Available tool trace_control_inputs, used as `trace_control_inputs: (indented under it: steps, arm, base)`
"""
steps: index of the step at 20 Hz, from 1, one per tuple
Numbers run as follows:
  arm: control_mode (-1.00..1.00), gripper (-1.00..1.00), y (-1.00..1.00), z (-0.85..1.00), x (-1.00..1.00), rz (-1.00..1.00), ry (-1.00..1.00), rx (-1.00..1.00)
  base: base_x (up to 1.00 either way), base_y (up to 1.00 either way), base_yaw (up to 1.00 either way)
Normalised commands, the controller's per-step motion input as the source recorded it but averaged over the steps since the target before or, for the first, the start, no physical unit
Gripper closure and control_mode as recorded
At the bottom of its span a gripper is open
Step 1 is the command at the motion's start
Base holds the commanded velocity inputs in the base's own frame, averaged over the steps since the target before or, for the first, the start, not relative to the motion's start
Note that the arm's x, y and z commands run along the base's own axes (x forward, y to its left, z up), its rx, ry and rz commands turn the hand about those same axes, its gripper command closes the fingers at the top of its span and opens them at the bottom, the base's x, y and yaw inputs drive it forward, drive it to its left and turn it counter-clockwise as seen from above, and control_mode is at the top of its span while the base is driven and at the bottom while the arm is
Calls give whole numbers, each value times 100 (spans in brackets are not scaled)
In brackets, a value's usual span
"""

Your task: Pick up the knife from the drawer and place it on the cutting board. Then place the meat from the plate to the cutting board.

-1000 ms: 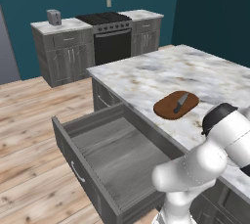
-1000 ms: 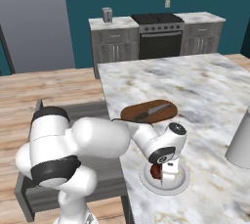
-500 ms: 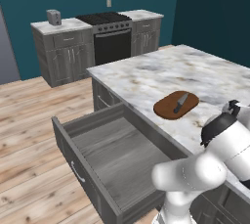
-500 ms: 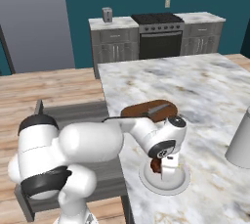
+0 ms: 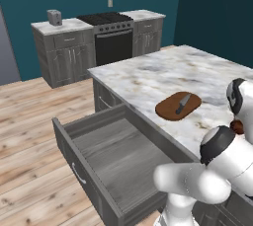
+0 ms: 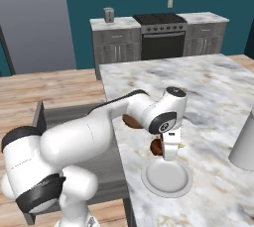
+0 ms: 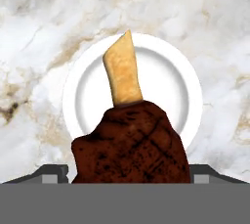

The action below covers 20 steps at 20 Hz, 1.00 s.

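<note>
Gripper [image 6: 167, 152] pinches the meat [image 7: 131, 142], jaws wide around it, lifted above the plate [image 7: 183, 91]. Plate sits directly below on the counter [image 6: 218, 97]. Cutting board [image 5: 178, 106] at 11 o'clock of the hand, w/ knife [image 5: 183, 103] lying on it. Drawer [image 5: 111, 158] stands open.
</note>
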Motion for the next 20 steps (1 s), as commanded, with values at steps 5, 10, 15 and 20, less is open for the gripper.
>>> trace_control_inputs:
  steps: [5,10,15,20]
  arm:
    - [-100,100,14,31,37,25,-9,0]
    - [-100,100,31,11,44,26,-17,0]
    - [-100,100,53,0,68,20,-14,-1]
    - [-100,100,48,0,86,12,-3,-7]
  base:
    - [0,0,0]
    - [0,0,0]
    - [0,0,0]
    - [0,0,0]
